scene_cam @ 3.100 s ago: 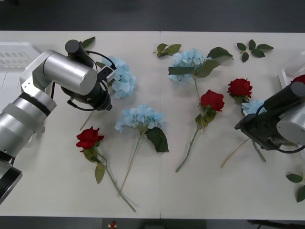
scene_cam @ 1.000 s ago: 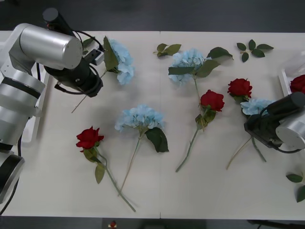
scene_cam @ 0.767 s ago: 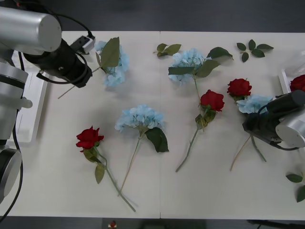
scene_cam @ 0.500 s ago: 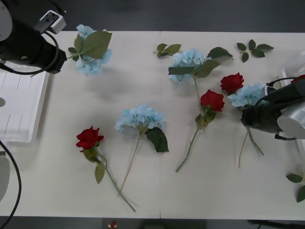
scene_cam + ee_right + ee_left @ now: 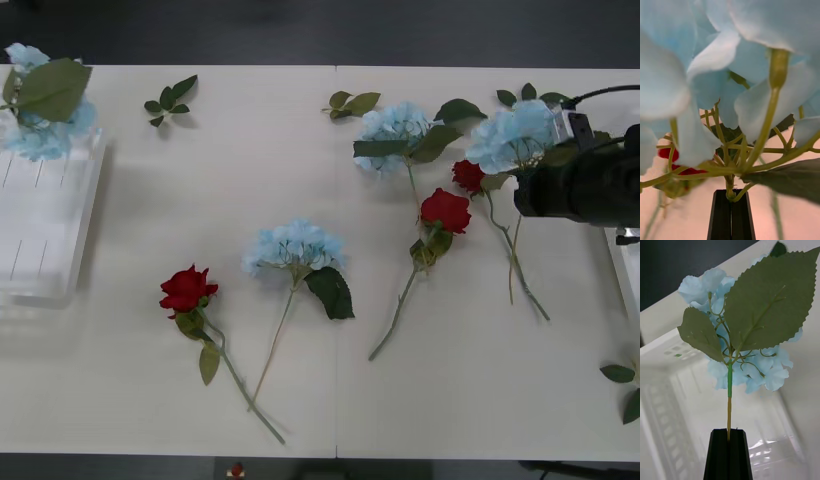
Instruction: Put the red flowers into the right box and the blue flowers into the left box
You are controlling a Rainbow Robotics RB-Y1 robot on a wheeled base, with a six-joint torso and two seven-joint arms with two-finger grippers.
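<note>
My left gripper is shut on the stem of a blue flower, which hangs over the far end of the left box. The front view shows that blue flower above the left box. My right gripper is shut on the stem base of another blue flower, lifted off the table. A red flower lies on the table partly under it, not gripped. The right wrist view has the fingers pressed together under the blue flower.
On the table lie two more blue flowers and three red flowers. Loose leaf sprigs lie along the back and at the front right. The right box's edge is at the far right.
The left gripper has carried its blue flower leftwards to above the left box. The right gripper has lifted its blue flower up and towards the back right.
</note>
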